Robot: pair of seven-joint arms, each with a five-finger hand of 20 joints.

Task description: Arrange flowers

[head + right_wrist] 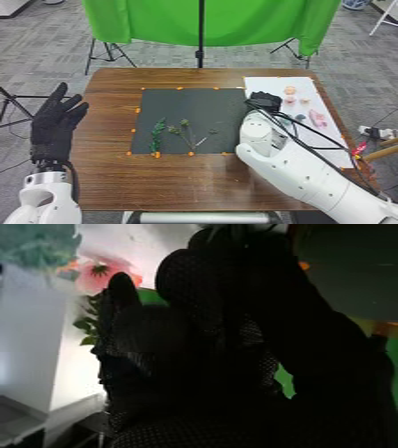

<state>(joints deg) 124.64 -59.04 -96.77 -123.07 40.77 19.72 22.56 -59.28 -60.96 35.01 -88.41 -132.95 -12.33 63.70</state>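
Since the leafy green sprig (157, 135) and the thin budded stems (187, 136) lie near each other on the nearer part of the dark mat (160, 100), the arranging looks begun but well short of finished. A tiny sprig (212, 131) lies just to the right of those stems. Farther to the right, on the white sheet (266, 82), the large pink flower (318, 119) and the blue-grey bloom (300, 117) lie near each other; beyond them come the smaller pink blooms (290, 100), then the peach bloom (290, 90). These probably remain to be brought across and set among the greens.

From the near edge, the right arm (293, 170) slants forward and inward over the table (187, 190), its hand (264, 100) above the border between mat and sheet, short of the peach bloom. That hand is closing; whether it is clamped on anything, I cannot tell. The left hand (55, 127) is held out beside the table's left edge, pointing forward, its fingers extended and apart, gripping nothing.
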